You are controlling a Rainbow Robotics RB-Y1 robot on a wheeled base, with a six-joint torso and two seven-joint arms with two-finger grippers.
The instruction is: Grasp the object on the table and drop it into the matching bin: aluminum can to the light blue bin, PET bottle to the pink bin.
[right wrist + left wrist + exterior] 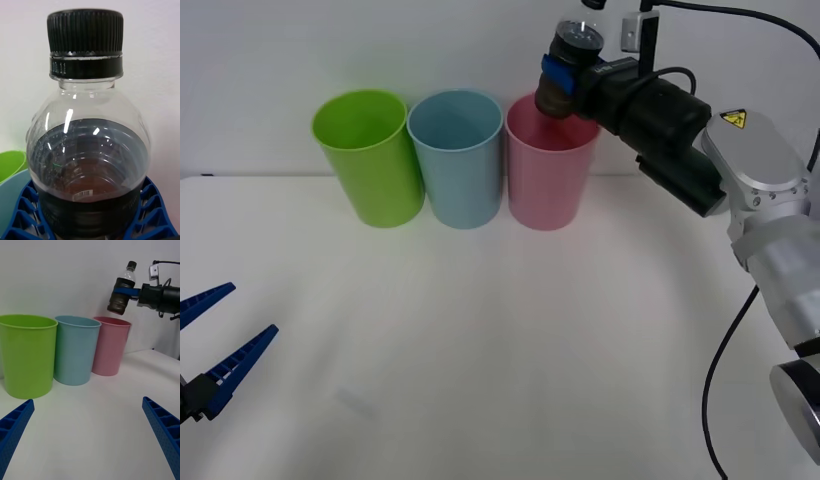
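Front view, upper right: my right gripper (pixel 558 82) clamped on PET bottle (pixel 568 68) — centre over pink bin (pixel 547 180) before releasing; left gripper (pixel 215 350) spread, idle.

glossy clear plastic bottle (pixel 88 150), ribbed cap (pixel 85 30); smooth plastic bins (pixel 460 160).

Right pincer (pixel 561 82) with bottle (pixel 566 66) above pink bin (pixel 546 180)

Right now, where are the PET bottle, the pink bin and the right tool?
PET bottle (pixel 122 288), left wrist view, clear shoulder.
Pink bin (pixel 546 190), front view, outer wall.
Right tool (pixel 559 76), front view, blue fingers around the bottle.
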